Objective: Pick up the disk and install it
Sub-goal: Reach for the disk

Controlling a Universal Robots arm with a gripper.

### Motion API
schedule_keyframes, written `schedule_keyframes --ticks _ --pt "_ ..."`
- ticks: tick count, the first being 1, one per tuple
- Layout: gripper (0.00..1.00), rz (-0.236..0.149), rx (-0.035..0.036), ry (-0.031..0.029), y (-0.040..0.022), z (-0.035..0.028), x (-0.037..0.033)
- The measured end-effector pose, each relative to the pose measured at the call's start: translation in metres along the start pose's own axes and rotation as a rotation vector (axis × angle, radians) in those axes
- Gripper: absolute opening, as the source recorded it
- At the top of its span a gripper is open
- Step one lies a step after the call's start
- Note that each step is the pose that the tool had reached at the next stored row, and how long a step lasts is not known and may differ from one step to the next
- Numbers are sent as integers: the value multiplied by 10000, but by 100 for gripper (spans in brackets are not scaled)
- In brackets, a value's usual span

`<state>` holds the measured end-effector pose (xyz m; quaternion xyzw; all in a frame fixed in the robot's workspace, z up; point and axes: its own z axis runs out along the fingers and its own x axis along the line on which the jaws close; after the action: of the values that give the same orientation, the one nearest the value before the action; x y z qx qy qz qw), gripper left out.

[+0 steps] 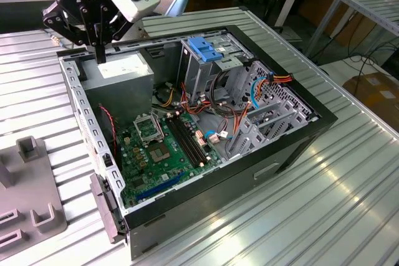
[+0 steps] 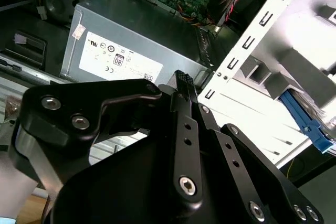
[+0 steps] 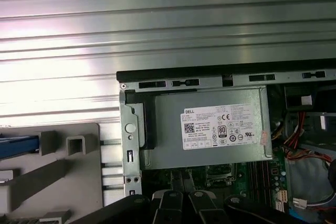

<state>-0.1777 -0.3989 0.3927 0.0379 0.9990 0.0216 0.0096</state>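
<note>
1. A ribbed aluminium table [image 1: 349, 179] carried an open computer case [image 1: 293, 144], with workbenches and loose cables behind it. Inside the case lay a green motherboard [image 1: 163, 149] and a grey power supply [image 1: 121, 74].
2. The gripper [image 1: 100, 53] hung just above the power supply, at the corner of the case toward the exterior view's left. Its jaws looked closed on each other with nothing between them. In the first wrist view the black fingers [image 3: 171, 203] lay side by side.
3. A grey fixture [image 1: 31, 210] sat on the table just outside the case's perforated side wall [image 1: 81, 113], on the exterior view's left.
4. The disk [image 3: 16, 146] appeared to rest in that fixture, judging by the bright blue rail at the edge of the first wrist view. In the second wrist view the disk [image 2: 308, 123] showed as the same blue beyond the wall. Its grey body was cut off, so exactly how it sat could not be told.
5. The relation that mattered was that the disk lay outside the case, across the side wall from the jaws and well apart from them. The wall and the fixture's raised blocks stood between them. The visible rail ran along the table's ribs, parallel to the long side of the power supply.
6. The blue bracket [image 1: 204, 48] on top of the drive cage [image 1: 194, 76] was a separate part, deeper in the case and away from the gripper.
7. By my reading, the pick had not begun, since the gripper held nothing and the disk was not yet reached.
</note>
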Motion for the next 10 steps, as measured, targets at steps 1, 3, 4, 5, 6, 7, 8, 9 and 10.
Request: schedule_keyframes --ticks 1,3,4,5,6,7,8,9,10 --pt "10 0 0 0 -3 0 34" --pt "10 1 0 0 -5 0 72" --pt "10 1 0 0 -8 0 106" --pt "10 1 -1 0 -11 0 140" --pt "10 0 -1 -1 -13 0 170" --pt "10 0 -1 0 -14 0 189" --pt "10 0 -1 -1 -18 -1 229" --pt "10 1 0 0 -19 -2 255" --pt "10 2 0 0 -20 -2 273"
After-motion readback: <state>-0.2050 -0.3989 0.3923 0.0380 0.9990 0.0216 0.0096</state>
